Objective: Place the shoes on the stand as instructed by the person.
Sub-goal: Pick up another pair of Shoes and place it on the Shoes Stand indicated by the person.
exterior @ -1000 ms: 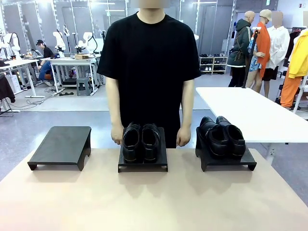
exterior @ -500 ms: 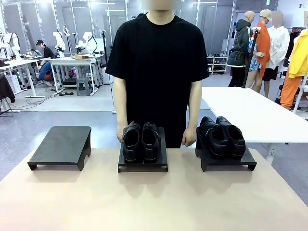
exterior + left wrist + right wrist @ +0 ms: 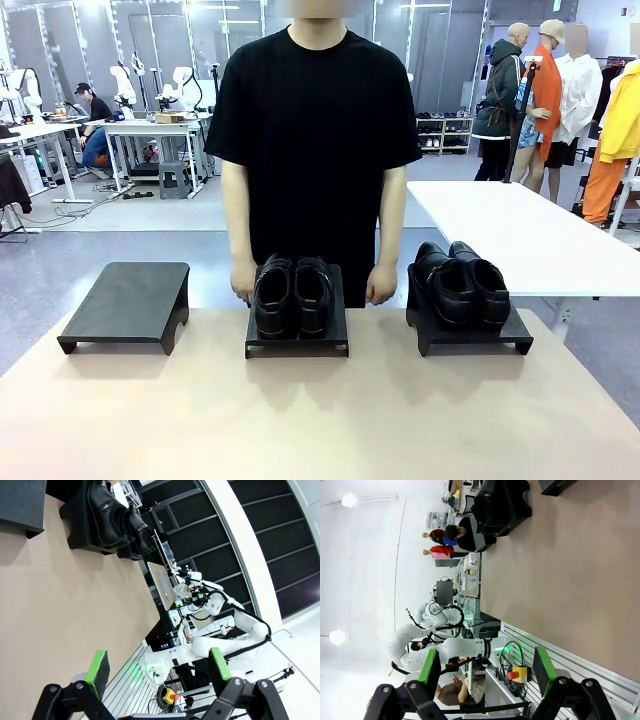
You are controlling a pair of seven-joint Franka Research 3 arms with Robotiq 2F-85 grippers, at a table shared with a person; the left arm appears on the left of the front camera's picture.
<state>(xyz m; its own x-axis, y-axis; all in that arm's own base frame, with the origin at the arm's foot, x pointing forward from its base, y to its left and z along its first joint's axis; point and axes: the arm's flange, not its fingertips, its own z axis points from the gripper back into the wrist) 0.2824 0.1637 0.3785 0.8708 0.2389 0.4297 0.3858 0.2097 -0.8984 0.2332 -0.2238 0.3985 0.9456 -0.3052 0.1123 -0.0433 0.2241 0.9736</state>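
Three low black stands sit in a row at the table's far side. One pair of glossy black shoes (image 3: 292, 295) rests on the middle stand (image 3: 297, 343). A second pair of shoes (image 3: 462, 285) rests on the right stand (image 3: 472, 338). The left stand (image 3: 125, 303) has a bare top. The person (image 3: 315, 140) stands behind the middle stand, hands hanging at either side of it. My left gripper (image 3: 158, 669) is open, far from a pair of shoes (image 3: 112, 515) on a stand. My right gripper (image 3: 486, 666) is open above the table, holding nothing.
The tan table (image 3: 320, 420) stretches bare between me and the stands. A white table (image 3: 520, 235) stands beyond the far right corner. A black stand (image 3: 500, 505) lies at the top of the right wrist view, far from the fingers.
The person leaned a little to the picture's right half a second ago and has come back to centre. Shoes, stands and grippers have not moved.
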